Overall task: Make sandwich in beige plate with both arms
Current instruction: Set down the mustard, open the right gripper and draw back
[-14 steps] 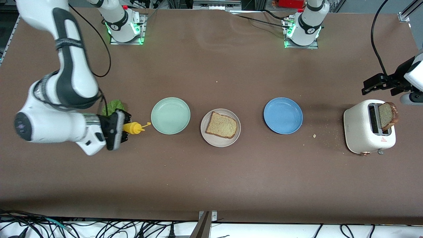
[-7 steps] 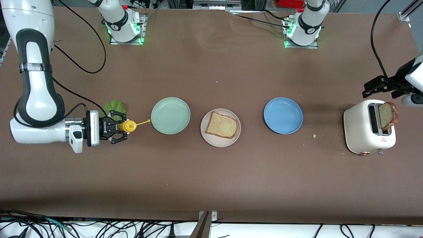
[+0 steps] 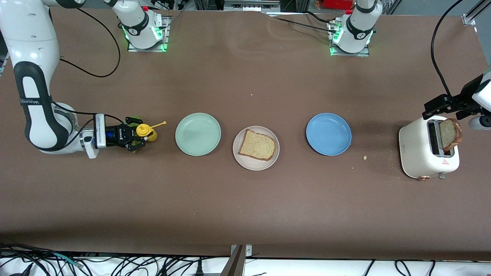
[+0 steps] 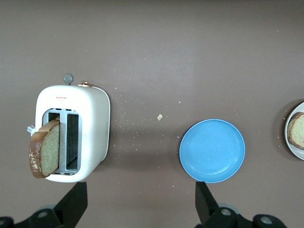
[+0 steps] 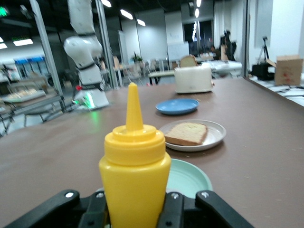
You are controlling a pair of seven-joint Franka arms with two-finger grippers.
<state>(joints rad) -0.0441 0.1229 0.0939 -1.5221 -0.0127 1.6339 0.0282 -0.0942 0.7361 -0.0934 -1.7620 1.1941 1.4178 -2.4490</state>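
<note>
Now the right end effector (image 3: 139, 137) clamps a yellow plastic squeeze bottle (image 5: 134, 176); the left end effector (image 4: 138, 202), apparently wide open, hovers by the white toaster (image 4: 76, 131).

three plates (image 3: 198, 134); two bread slices (image 3: 257, 145); one toaster (image 3: 420, 153); one mustard bottle (image 3: 145, 132)
</note>
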